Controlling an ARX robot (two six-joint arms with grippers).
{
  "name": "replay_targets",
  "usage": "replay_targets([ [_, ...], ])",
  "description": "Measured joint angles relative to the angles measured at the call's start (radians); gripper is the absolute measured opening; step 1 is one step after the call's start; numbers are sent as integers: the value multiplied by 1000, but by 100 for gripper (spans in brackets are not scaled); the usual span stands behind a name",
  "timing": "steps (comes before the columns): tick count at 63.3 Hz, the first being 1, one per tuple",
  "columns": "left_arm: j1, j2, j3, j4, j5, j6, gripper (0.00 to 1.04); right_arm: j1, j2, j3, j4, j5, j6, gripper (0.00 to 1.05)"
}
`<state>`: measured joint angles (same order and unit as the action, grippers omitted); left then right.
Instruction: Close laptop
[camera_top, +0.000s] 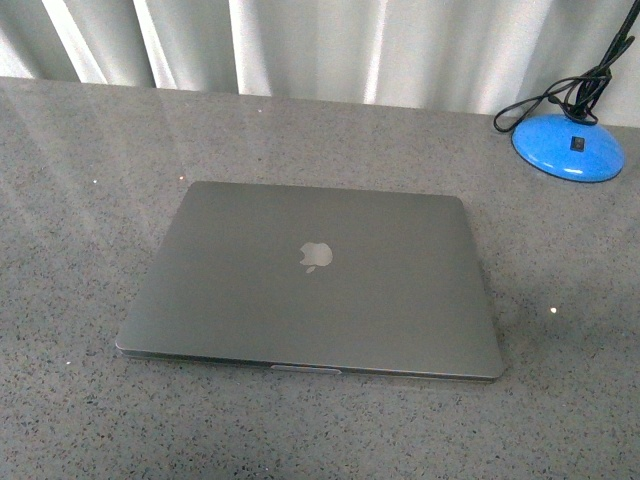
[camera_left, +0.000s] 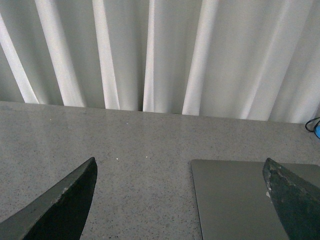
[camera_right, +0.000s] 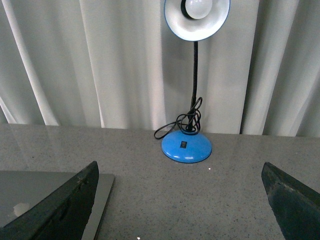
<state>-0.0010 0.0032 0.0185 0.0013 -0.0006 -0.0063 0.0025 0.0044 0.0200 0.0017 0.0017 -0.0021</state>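
Note:
The laptop (camera_top: 312, 280) lies flat in the middle of the grey speckled table, lid down, its pale apple logo facing up. Neither arm shows in the front view. In the left wrist view my left gripper (camera_left: 180, 172) is open and empty, held above the table, with the laptop's far left corner (camera_left: 235, 200) showing between its two fingers. My right gripper (camera_right: 179, 175) is also open and empty; the laptop's right edge (camera_right: 45, 192) shows beside one dark finger (camera_right: 60, 210).
A blue desk lamp stands at the table's back right, its base (camera_top: 568, 146) wound with a black cable; its shade and bulb (camera_right: 197, 17) show in the right wrist view. White curtains (camera_top: 300, 45) hang behind the table (camera_top: 80, 420).

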Motion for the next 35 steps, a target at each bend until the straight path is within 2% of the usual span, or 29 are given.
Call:
replay_targets([
  [35,0,0,0,0,0,0,98,0,0,0,0,0,0,95],
])
